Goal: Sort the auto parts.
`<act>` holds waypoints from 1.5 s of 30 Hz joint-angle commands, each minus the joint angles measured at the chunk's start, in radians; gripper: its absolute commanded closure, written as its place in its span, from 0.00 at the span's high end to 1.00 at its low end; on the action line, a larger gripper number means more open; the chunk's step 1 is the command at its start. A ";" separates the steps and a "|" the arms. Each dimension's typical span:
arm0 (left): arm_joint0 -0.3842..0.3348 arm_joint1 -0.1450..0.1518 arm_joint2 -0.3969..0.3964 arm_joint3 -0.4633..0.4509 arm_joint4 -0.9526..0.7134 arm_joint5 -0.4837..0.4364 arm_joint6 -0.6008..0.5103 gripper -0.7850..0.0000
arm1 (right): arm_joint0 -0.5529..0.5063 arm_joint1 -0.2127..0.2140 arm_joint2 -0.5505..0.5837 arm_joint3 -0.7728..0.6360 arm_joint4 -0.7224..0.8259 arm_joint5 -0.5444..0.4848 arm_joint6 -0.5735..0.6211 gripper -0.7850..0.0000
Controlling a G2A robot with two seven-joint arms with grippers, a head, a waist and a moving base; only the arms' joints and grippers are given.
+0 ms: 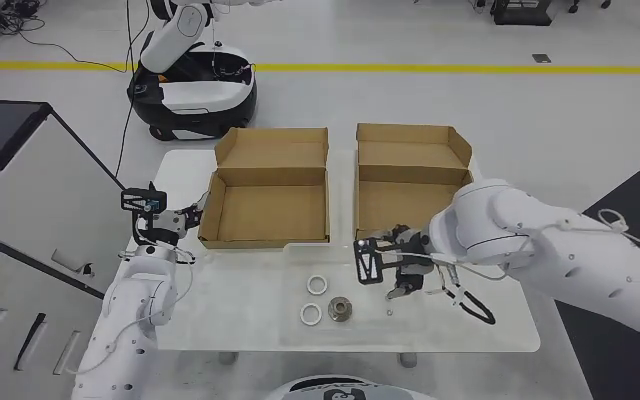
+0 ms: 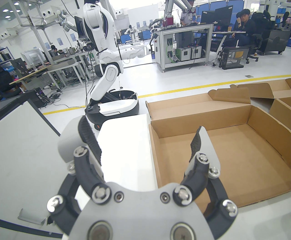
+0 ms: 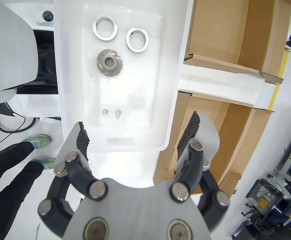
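Setting: robotics lab. Evidence: second white robot on wheeled base, aluminium-frame equipment rack, desk monitors, yellow floor line.

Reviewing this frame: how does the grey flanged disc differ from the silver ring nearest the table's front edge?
The flanged disc is dull, darker grey; the silver ring is bright. The flanged disc is a solid plate with a raised hub and small bore; the silver ring is a plain band around a wide hole. Both are round metal parts lying flat in the white bin on the table.
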 commanded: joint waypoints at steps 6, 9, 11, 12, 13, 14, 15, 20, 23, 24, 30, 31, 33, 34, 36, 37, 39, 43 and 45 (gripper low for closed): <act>0.000 0.000 0.000 0.000 0.000 0.000 0.000 1.00 | -0.030 -0.002 -0.007 0.004 -0.030 -0.002 0.010 1.00; 0.000 0.000 0.000 0.000 0.000 0.000 0.000 1.00 | -0.040 -0.007 -0.015 0.009 -0.054 -0.006 0.012 1.00; 0.000 0.000 0.000 0.000 0.000 0.000 0.000 1.00 | -0.046 -0.011 -0.020 0.013 -0.072 -0.009 0.006 1.00; 0.000 0.000 0.000 0.000 0.000 0.000 0.000 1.00 | -0.048 -0.014 -0.020 0.014 -0.078 -0.009 0.002 1.00; 0.000 0.000 0.000 0.000 0.000 0.000 0.000 1.00 | -0.050 -0.016 -0.022 0.015 -0.083 -0.010 0.000 1.00; 0.000 0.000 0.000 0.000 0.000 0.000 0.000 1.00 | -0.052 -0.018 -0.024 0.016 -0.086 -0.011 0.001 1.00; 0.000 0.000 0.000 0.000 0.000 0.000 0.000 1.00 | -0.054 -0.020 -0.026 0.016 -0.088 -0.011 0.001 1.00; 0.000 0.000 0.000 0.000 0.000 0.000 0.000 1.00 | -0.062 -0.033 -0.042 0.021 -0.103 -0.017 0.007 1.00; 0.000 0.000 0.000 0.000 0.000 0.000 0.000 1.00 | -0.066 -0.040 -0.053 0.030 -0.110 -0.017 0.007 1.00; 0.000 0.000 0.000 0.000 0.000 0.000 0.000 1.00 | -0.066 -0.043 -0.058 0.033 -0.115 -0.015 0.009 1.00; 0.000 0.000 0.000 0.000 0.000 0.000 0.000 1.00 | -0.061 -0.053 -0.082 0.052 -0.119 -0.008 0.015 1.00; 0.000 0.000 0.000 0.000 0.000 0.000 0.000 1.00 | -0.060 -0.055 -0.085 0.057 -0.121 -0.009 0.014 1.00; 0.000 0.000 0.000 0.000 0.000 0.000 0.000 1.00 | -0.060 -0.060 -0.087 0.066 -0.129 -0.012 0.012 0.98; 0.000 0.000 0.000 0.000 0.000 0.000 0.000 1.00 | -0.060 -0.062 -0.088 0.070 -0.133 -0.013 0.010 0.94; 0.000 0.000 0.000 0.000 0.000 0.000 0.000 1.00 | -0.063 -0.068 -0.091 0.076 -0.140 -0.011 0.008 0.82; 0.000 0.000 0.000 0.000 0.000 0.000 0.000 1.00 | -0.065 -0.070 -0.092 0.077 -0.142 -0.010 0.008 0.76; 0.000 0.000 0.000 0.000 0.000 0.000 0.000 1.00 | -0.068 -0.075 -0.095 0.080 -0.147 -0.010 0.007 0.60; 0.000 0.000 0.000 0.000 0.000 0.000 0.000 1.00 | -0.077 -0.083 -0.101 0.083 -0.155 -0.009 0.008 0.50; 0.000 0.000 0.000 0.000 0.000 0.000 0.000 1.00 | -0.082 -0.085 -0.103 0.086 -0.160 -0.009 0.008 0.50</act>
